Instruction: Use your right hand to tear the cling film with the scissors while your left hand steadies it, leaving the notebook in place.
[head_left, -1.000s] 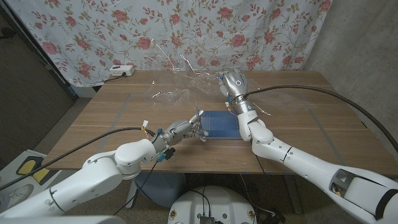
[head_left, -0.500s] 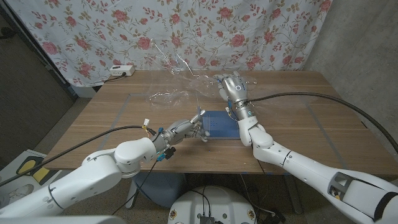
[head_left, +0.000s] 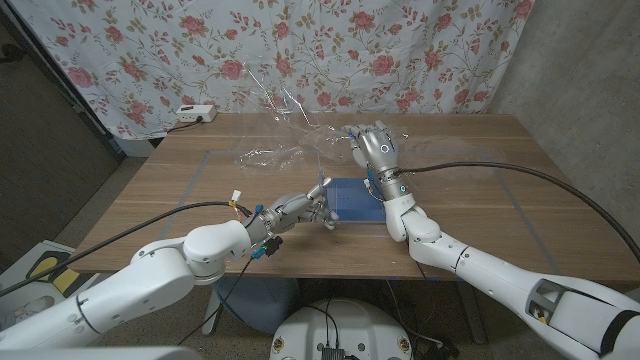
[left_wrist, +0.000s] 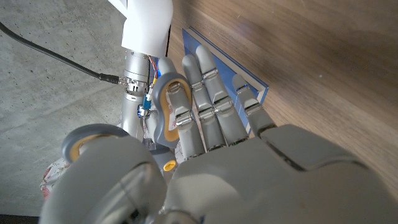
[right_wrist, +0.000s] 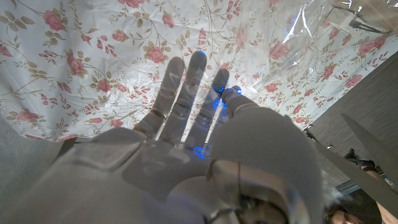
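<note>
Cling film (head_left: 290, 125) is stretched crumpled above the desk's (head_left: 480, 190) far side, reaching down to the right hand (head_left: 376, 148). Right fingers (right_wrist: 183, 93) extended, slightly spread; film beside them, grip unclear. Blue notebook (head_left: 352, 198) flat mid-desk. Left hand (head_left: 296, 208) at its near-left corner, fingers (left_wrist: 211, 87) straight and together.

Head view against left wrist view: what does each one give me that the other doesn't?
Head view: the cling film lifted over the far side of the table, the right hand raised at it, and a power strip. Left wrist view: a close look at the left hand, fingers stretched toward a corner of the blue notebook. Both: the notebook on the table, the left hand beside it, the right arm.
</note>
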